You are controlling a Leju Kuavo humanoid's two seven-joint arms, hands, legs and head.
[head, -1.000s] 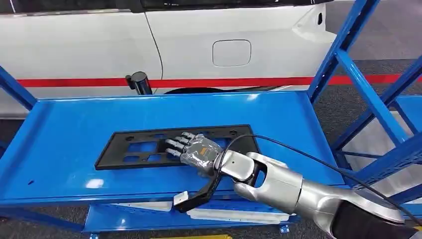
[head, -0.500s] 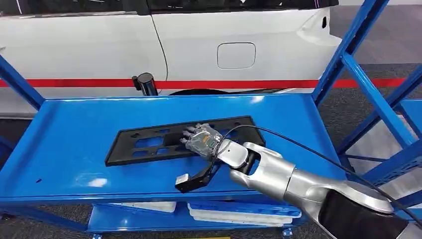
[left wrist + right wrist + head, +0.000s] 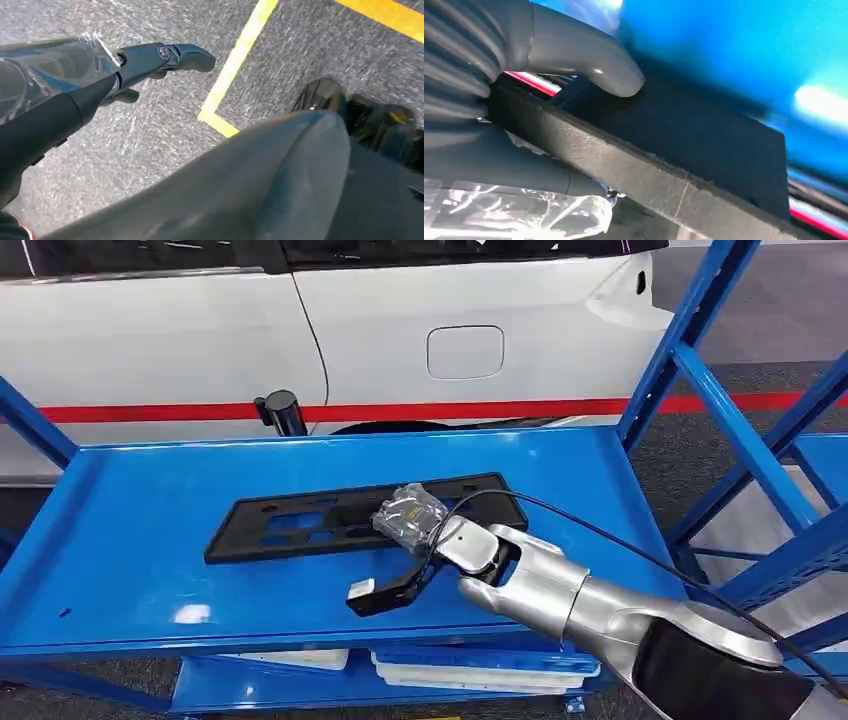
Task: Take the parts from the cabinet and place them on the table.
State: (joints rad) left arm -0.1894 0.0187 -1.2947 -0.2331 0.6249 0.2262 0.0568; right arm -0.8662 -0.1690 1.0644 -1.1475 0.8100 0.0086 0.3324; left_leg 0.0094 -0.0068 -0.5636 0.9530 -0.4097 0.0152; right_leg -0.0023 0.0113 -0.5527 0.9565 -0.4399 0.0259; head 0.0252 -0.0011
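Gripping the black perforated plate at its near edge, the right hand has its thumb pressed on one face and its fingers curled beneath; the plate lies on the blue shelf before a white car. Hanging over grey floor, the left hand holds nothing, fingers extended.

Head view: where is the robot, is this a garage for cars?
Probably a car factory or workshop. A white car with a red stripe stands right behind a blue metal rack. The right hand grips a black plastic part on the shelf, and yellow floor lines mark the grey floor.
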